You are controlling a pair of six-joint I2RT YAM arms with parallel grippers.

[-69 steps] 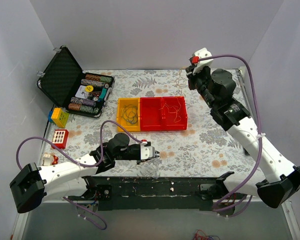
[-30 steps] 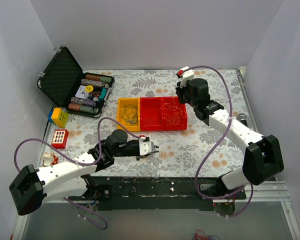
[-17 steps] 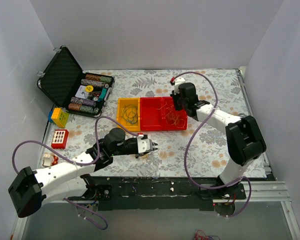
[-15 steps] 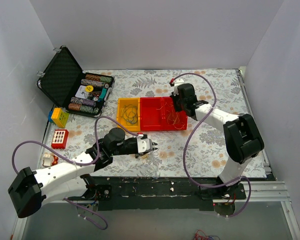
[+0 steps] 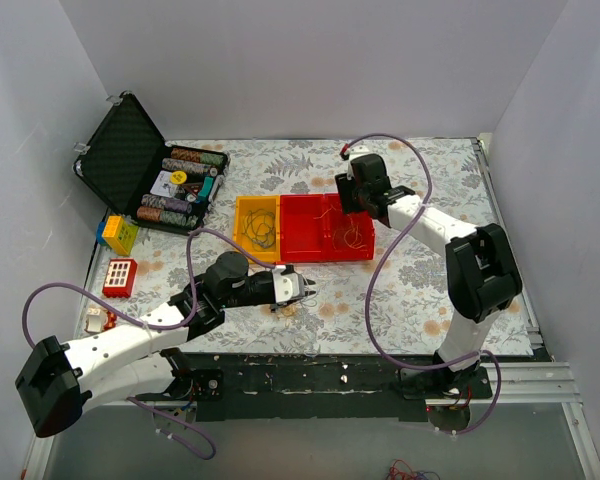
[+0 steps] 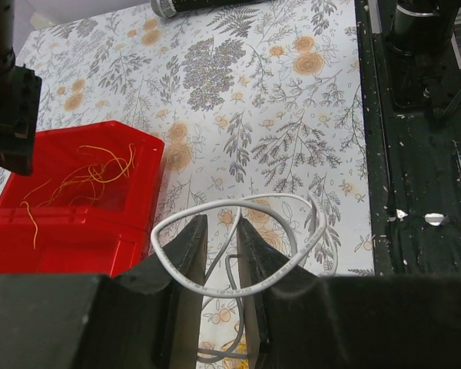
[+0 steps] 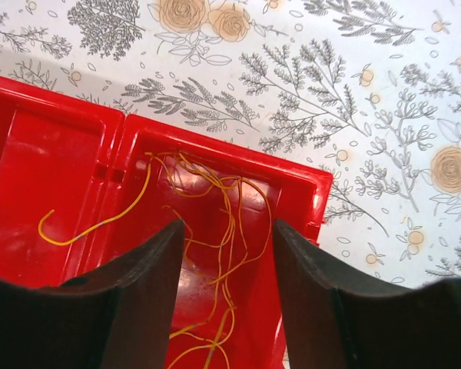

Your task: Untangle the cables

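Thin tan-yellow cables [image 7: 223, 207] lie tangled in the right compartment of a red bin [image 7: 54, 177]. My right gripper [image 7: 227, 227] hangs open just above them, holding nothing. In the top view it [image 5: 350, 210] is over the red bin [image 5: 325, 256], beside a yellow bin [image 5: 242, 205] holding dark cables [image 5: 260, 232]. My left gripper [image 6: 221, 223] is near the table's front, part open around a white cable [image 6: 276, 197]. The cable's loop drapes over both fingers and a strand runs between them. More cable [image 5: 285, 306] trails on the cloth below the left gripper [image 5: 300, 288].
An open black case [image 5: 130, 150] of poker chips stands at the back left. Toy blocks [image 5: 118, 234] and a red block [image 5: 120, 276] lie along the left edge. The black base rail [image 5: 310, 375] runs along the near edge. Flowered cloth covers the table.
My right arm swung left and down over the red bin's right compartment, and its gripper went from shut to open. The left gripper crept slightly up, keeping the white cable.
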